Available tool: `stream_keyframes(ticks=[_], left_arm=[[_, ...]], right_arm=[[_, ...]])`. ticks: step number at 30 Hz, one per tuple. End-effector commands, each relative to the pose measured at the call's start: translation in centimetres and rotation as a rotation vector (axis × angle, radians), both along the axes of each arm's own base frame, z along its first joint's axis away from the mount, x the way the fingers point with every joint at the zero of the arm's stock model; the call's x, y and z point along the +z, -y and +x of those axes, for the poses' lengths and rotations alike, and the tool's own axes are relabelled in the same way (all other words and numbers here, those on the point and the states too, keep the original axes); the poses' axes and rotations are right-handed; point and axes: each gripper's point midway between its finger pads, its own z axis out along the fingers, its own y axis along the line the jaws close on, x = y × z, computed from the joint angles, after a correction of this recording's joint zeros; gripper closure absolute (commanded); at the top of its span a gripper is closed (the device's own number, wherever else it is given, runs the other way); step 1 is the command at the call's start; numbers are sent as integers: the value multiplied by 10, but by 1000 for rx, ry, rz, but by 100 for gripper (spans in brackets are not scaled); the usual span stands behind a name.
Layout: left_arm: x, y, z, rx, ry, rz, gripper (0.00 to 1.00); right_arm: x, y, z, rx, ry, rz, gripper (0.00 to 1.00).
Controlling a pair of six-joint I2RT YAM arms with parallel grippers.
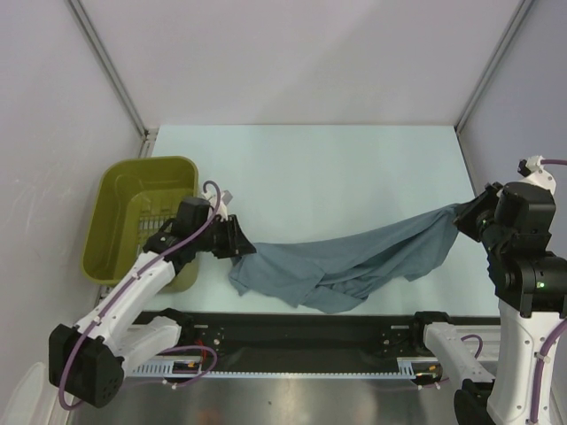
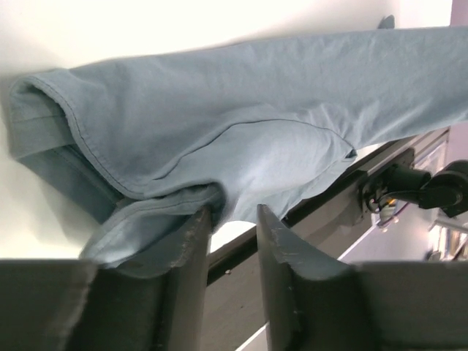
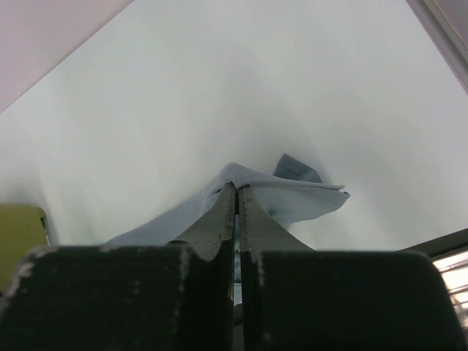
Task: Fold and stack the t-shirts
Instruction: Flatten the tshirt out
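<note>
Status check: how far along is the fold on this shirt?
Done: nothing looks folded yet. The t-shirt hangs crumpled across the near side of the table.
In hand: the right gripper is shut on the shirt's right end and holds it raised. The left gripper stands open at the left end, cloth at its fingertips but not clamped.
Left: grip, spread flat, fold, stack. No folded pile shows.
</note>
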Motion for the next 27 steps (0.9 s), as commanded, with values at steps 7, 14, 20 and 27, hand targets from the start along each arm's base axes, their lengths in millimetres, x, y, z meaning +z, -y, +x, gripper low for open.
stream_keyframes(ticks=[7, 14, 20, 27], left_arm=[[53, 4, -2, -15, 123, -51, 100], [183, -4, -10, 17, 414, -161, 100], [289, -12, -14, 49, 649, -239, 100], [385, -35, -47, 90, 921, -303, 100]], right_arm=[[14, 1, 6, 1, 50, -8, 100], [41, 9, 1, -51, 118, -18, 100], [80, 9, -5, -50, 216, -22, 100], [149, 6, -49, -22, 446, -57, 100]])
